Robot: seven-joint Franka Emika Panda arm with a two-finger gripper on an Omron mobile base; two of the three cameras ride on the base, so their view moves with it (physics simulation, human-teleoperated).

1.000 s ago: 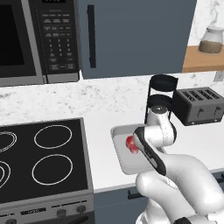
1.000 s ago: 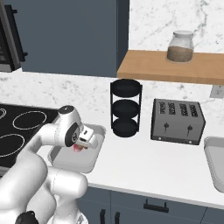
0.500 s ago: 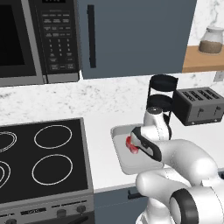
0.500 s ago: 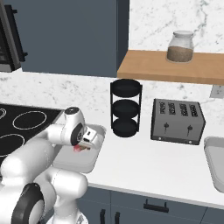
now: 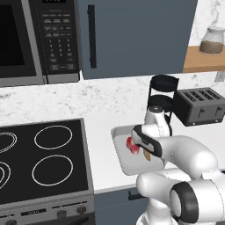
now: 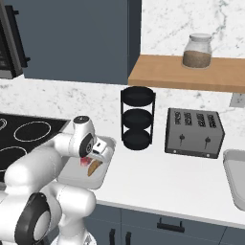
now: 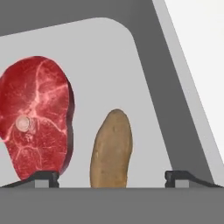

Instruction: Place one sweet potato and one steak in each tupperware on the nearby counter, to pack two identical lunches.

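Gripper (image 7: 112,177) wide open, holding nothing, low over tupperware (image 7: 153,83) on counter (image 5: 105,160) by stove. Sweet potato (image 7: 111,148) lies btwn fingertips, steak (image 7: 36,116) just beside it.

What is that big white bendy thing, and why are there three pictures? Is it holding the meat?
It is a robot arm in a pretend kitchen. Two pictures come from cameras behind the arm, one on each side. The third comes from a camera on its hand, looking down. The gripper is its two-fingered hand. The fingers are spread apart, so it holds nothing. Under it sits a grey tupperware on the white counter. Inside lie a red steak and a sweet potato, side by side. A second tupperware waits at the far right, beyond the toaster.
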